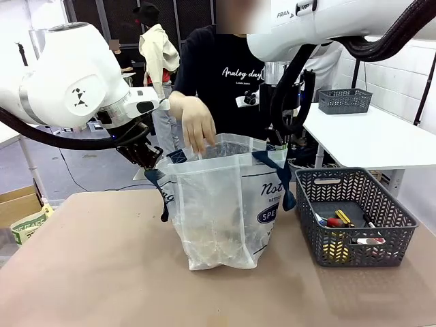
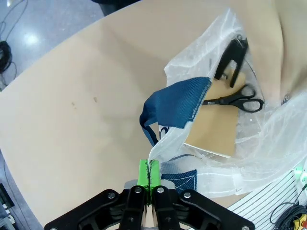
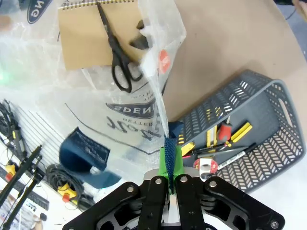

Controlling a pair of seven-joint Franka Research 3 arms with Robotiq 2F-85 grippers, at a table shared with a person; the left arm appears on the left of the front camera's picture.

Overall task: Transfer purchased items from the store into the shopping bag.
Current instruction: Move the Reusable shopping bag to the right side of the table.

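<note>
Bag (image 1: 218, 211): upright at mid-table (image 1: 88, 272), mouth up, long axis running across between my left gripper (image 2: 149, 172) and right gripper (image 3: 169, 163), each clamped on the rim. I'd judge even tension best, holding the mouth wide.
Basket (image 1: 310, 204): just right of the bag, goods (image 1: 337, 221) lying flat.
Person's hand (image 1: 197, 122): over the mouth.
Scissors (image 2: 235, 101): on the bag's floor.

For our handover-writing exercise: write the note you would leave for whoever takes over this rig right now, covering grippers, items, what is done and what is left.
Left gripper: shut on the shopping bag rim.
Right gripper: shut on the opposite rim at a blue handle; bag mouth open.
Person's hand: over the bag's mouth.
Done: tan notebook and black scissors lie inside the bag.
To do: yellow and red items in the grey basket, beside the bag.
</note>
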